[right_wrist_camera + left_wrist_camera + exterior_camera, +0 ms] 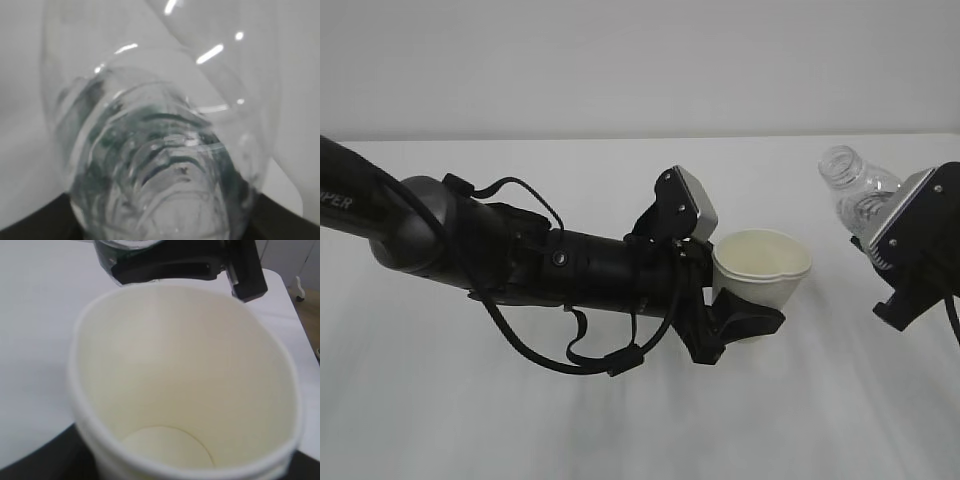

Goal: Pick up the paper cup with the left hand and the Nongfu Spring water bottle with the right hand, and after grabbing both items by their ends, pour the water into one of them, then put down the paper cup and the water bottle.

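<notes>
Above the white table (520, 440), left gripper (745, 320) clasps paper cup (762, 268)

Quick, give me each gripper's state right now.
Left gripper: closed on the paper cup, held clear of the table.
Right gripper: closed on the water bottle, neck tilted toward the cup.

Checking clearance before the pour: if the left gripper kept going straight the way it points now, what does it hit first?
Probably the Nongfu Spring water bottle and the right gripper holding it. The left gripper points right with the paper cup in its jaws; a gap of bare table separates them, though depth alignment is unclear.
</notes>
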Available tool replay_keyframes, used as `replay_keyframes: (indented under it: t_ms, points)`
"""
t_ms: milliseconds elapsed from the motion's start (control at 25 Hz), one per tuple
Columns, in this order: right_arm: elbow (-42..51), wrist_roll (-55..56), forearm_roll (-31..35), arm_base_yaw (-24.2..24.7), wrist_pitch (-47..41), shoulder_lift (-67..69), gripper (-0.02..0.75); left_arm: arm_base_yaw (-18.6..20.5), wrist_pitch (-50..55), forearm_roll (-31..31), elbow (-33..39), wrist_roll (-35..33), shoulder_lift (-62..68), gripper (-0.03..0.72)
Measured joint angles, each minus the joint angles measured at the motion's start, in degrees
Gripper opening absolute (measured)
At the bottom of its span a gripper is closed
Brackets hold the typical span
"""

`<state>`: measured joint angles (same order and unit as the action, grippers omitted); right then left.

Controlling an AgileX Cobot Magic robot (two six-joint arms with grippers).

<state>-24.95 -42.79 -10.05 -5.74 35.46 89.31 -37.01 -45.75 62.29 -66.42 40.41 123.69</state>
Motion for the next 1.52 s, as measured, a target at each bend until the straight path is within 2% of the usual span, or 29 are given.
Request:
replay_keyframes:
  t_ms: [200, 520, 960, 1520]
  points:
    - [0.0, -6.3, 0.0, 0.0, 0.0, 0.0, 0.411, 0.0, 0.0, 0.1, 0.0, 0.0, 0.0, 0.452]
    - [0.0, -15.3, 3.5, 0.0, 0.1, 0.0, 0.410, -0.5, 0.0, 0.1, 0.0, 0.0, 0.0, 0.452]
    - [0.0, -25.8, 4.4, 0.0, 4.3, 0.0, 0.410, -0.7, 0.0, 0.2, 0.0, 0.0, 0.0, 0.452]
    - [0.0, -31.1, 4.6, 0.0, 6.3, 0.0, 0.410, -0.7, -0.1, 0.2, 0.0, 0.0, 0.0, 0.452]
